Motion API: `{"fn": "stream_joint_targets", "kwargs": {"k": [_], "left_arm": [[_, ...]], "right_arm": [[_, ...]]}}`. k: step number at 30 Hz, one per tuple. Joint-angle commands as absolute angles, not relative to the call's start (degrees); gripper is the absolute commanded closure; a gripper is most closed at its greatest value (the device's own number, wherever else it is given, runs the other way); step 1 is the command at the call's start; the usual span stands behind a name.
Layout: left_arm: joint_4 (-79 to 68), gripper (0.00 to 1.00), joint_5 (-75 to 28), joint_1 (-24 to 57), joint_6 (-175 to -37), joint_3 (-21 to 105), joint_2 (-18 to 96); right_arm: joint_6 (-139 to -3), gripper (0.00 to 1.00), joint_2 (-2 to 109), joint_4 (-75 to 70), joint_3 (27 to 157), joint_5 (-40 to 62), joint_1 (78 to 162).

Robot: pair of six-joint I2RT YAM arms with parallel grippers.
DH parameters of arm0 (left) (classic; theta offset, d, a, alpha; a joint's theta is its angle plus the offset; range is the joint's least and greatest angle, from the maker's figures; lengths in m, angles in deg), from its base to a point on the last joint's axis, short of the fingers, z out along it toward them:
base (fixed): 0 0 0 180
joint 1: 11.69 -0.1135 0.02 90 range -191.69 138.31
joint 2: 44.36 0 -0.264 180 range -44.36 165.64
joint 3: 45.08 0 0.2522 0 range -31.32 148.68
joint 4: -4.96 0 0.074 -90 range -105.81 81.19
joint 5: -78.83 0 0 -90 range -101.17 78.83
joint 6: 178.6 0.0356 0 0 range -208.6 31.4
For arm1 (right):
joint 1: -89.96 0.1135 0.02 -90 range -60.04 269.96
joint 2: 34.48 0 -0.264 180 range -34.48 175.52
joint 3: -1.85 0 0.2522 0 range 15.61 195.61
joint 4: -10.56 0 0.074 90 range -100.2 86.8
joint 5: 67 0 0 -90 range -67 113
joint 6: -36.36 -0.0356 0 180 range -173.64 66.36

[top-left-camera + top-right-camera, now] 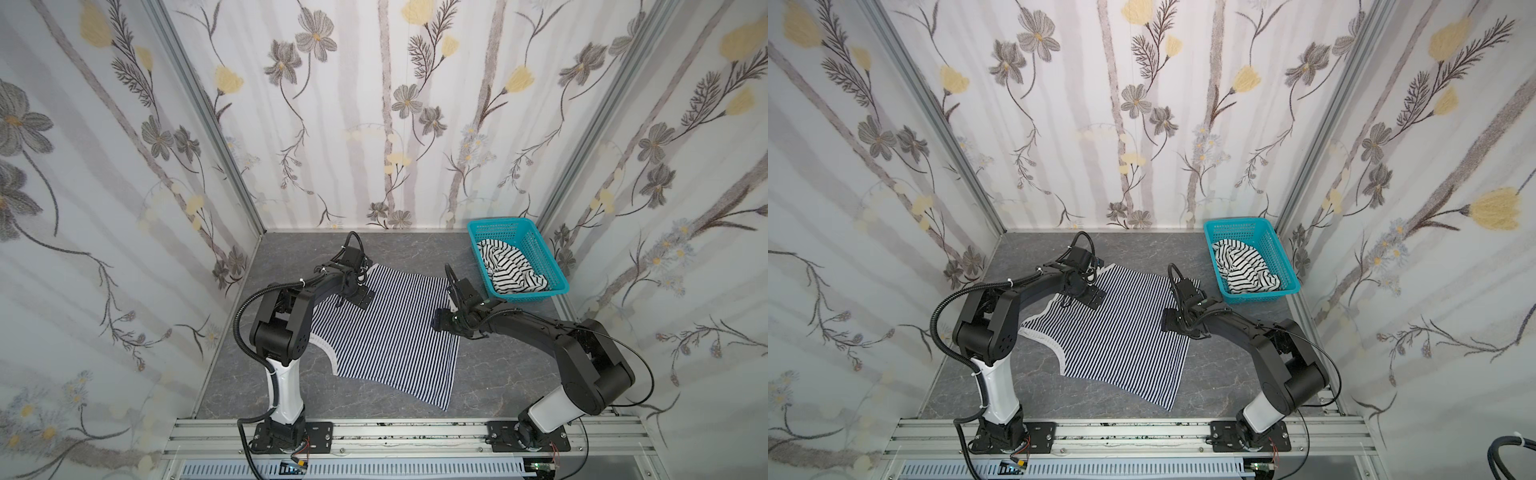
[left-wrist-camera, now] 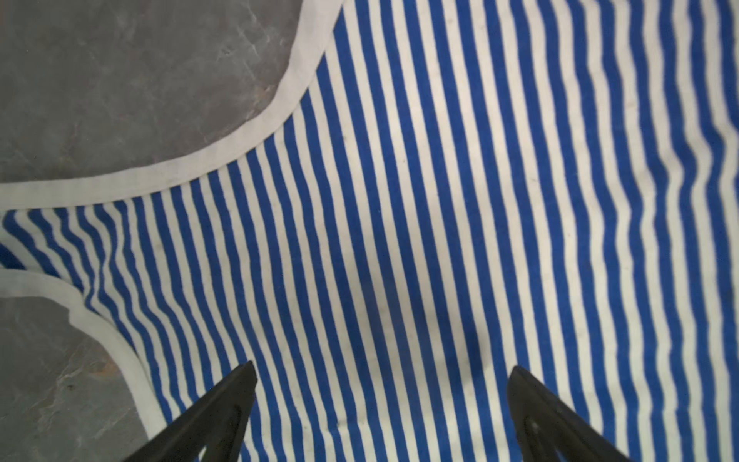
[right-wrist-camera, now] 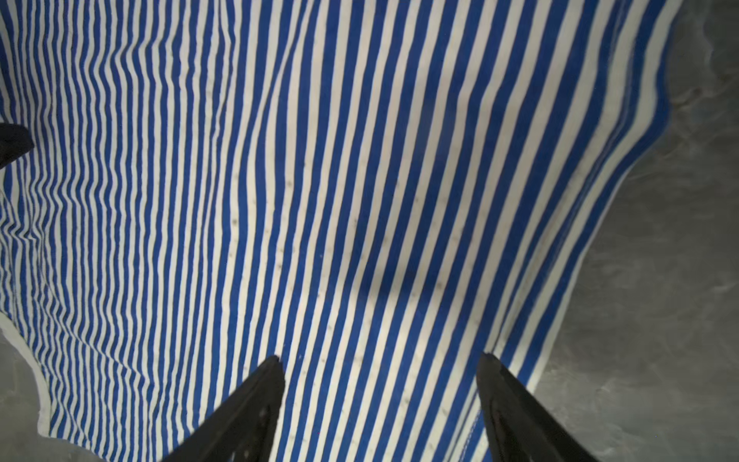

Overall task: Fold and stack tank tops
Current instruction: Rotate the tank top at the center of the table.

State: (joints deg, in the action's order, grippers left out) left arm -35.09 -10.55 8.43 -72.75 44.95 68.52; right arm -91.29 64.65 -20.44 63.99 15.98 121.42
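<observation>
One tank top (image 1: 390,332) (image 1: 1121,332), with fine navy-and-white stripes, lies spread flat on the grey table in both top views. Its white-bound strap end points to the left. My left gripper (image 1: 353,297) (image 1: 1086,297) hovers over its far left part, near a white-edged armhole (image 2: 280,112). In the left wrist view this gripper (image 2: 382,368) is open, with flat cloth below. My right gripper (image 1: 440,320) (image 1: 1169,320) is over the top's right edge. It too is open (image 3: 382,360), with nothing pinched. The other tank top (image 1: 511,266) (image 1: 1246,266), white with wider black stripes, lies crumpled in the basket.
A teal perforated basket (image 1: 540,249) (image 1: 1275,249) stands at the far right corner of the table. Flowered walls close in the left, back and right sides. An aluminium rail (image 1: 395,432) carrying both arm bases runs along the front edge.
</observation>
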Motion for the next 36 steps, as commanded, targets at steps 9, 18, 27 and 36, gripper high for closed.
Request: {"fn": "stream_joint_targets", "kwargs": {"k": [9, 18, 27, 36], "left_arm": [[-31.1, 0.0, -2.1, 6.6, -70.7, 43.8, 70.4], [-30.4, 0.0, -0.3, 3.3, -71.3, 44.9, 71.8], [-30.6, 0.0, -0.5, 3.1, -72.4, 42.0, 69.9], [-30.9, 0.0, 0.1, 3.2, -74.5, 36.7, 66.4]], "right_arm": [[-95.0, 0.23, 72.1, -11.1, 64.3, 14.9, 121.3], [-91.8, 0.24, 77.5, -15.7, 72.5, 16.5, 117.0], [-87.5, 0.24, 81.8, -21.4, 83.6, 15.5, 112.4], [-85.5, 0.24, 76.9, -26.1, 87.0, 18.3, 113.1]]}}
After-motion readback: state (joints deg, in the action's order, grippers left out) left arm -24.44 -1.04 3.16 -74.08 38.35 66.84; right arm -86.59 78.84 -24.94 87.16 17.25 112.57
